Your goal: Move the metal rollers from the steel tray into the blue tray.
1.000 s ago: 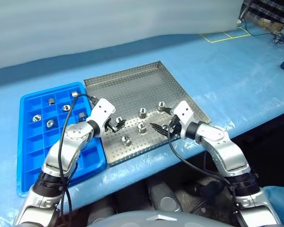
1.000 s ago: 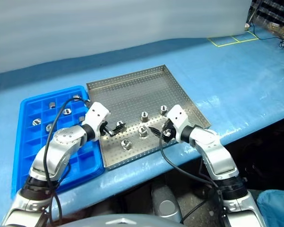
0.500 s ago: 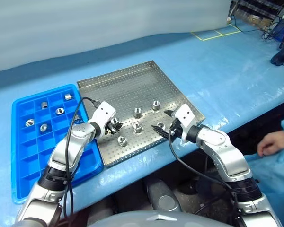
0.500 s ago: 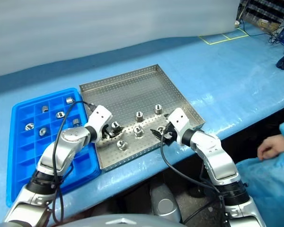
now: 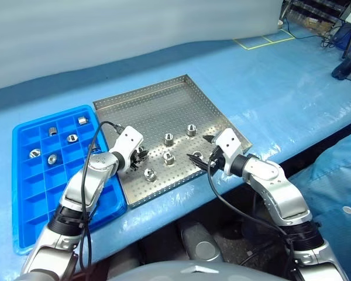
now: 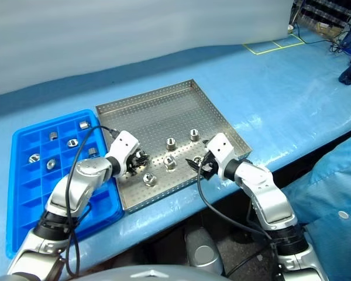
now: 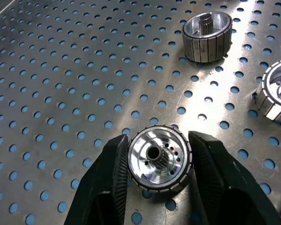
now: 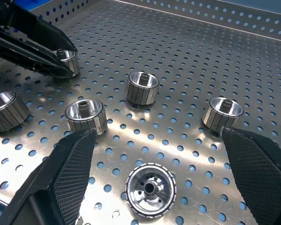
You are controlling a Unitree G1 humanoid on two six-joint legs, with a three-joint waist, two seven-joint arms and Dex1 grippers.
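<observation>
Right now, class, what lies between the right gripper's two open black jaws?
In the right wrist view, one shiny silver metal roller lies untouched on the perforated steel tray, between the right gripper's jaws.

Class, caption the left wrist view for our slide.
Left gripper shut on a metal roller in the steel tray.

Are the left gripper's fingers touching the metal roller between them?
Touching. The left wrist view shows both fingers pressed against the sides of the roller, with no gap.

Polished, ribbed metal is seen on the rollers. Brushed, perforated steel forms the steel tray; beside it, the blue tray is glossy plastic. Textured black fingers are shown.
</observation>
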